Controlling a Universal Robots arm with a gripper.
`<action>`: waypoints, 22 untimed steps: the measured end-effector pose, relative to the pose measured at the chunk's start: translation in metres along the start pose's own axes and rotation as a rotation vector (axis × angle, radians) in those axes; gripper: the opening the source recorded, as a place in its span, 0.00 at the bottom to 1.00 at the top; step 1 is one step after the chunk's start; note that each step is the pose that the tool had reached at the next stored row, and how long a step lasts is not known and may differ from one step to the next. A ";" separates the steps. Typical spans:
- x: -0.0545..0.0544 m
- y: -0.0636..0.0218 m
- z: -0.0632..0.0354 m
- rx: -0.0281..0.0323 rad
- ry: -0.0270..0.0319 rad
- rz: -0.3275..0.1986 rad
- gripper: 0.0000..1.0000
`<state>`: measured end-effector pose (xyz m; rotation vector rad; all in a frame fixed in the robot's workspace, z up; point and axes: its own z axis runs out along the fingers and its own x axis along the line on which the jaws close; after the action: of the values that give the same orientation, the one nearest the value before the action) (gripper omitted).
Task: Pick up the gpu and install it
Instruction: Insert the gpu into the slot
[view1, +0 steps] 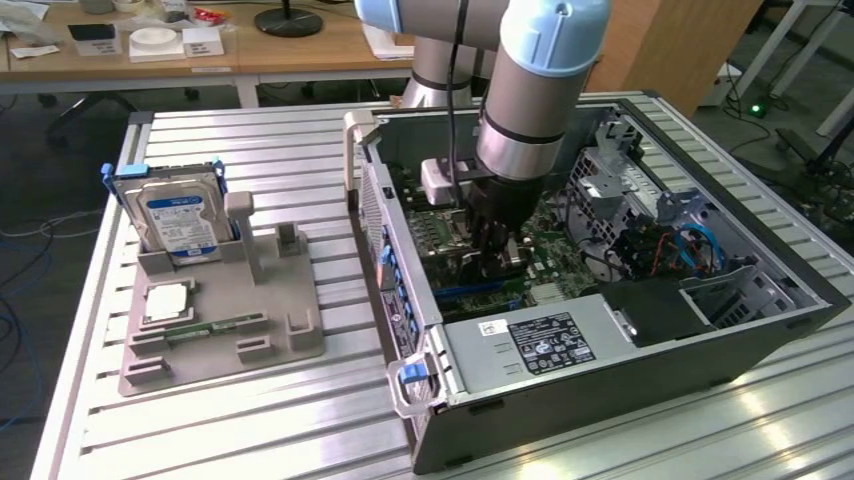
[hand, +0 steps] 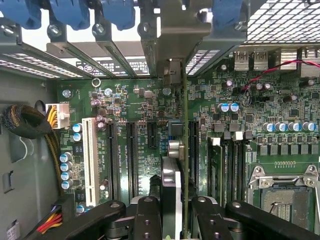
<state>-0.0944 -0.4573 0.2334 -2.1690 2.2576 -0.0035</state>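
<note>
Reaching down into the open computer case (view1: 747, 300) at centre frame in the exterior view, our gripper (view1: 491, 262) has its jaws pinching the gpu (hand: 172, 180) edge-on. We see the card standing upright over the green motherboard (hand: 125, 110), its top edge between the black fingers (hand: 147, 220). At left frame, a hard drive (view1: 174, 215) stands in a grey holder (view1: 220, 330).

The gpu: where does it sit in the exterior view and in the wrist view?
Exterior view: the gpu hangs edge-on under the gripper, inside the open computer case.
Wrist view: the gpu stands edge-on between the fingers, above the slots.
Shared landmark: the green motherboard.
</note>
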 end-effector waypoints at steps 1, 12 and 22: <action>0.000 0.0000 0.0006 0.0000 0.0001 0.000 0.28; 0.000 0.0000 0.0041 -0.0001 0.0000 0.000 0.28; 0.000 0.0001 0.0059 -0.0001 -0.0004 0.000 0.28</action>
<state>-0.0944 -0.4573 0.2275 -2.1688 2.2574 -0.0029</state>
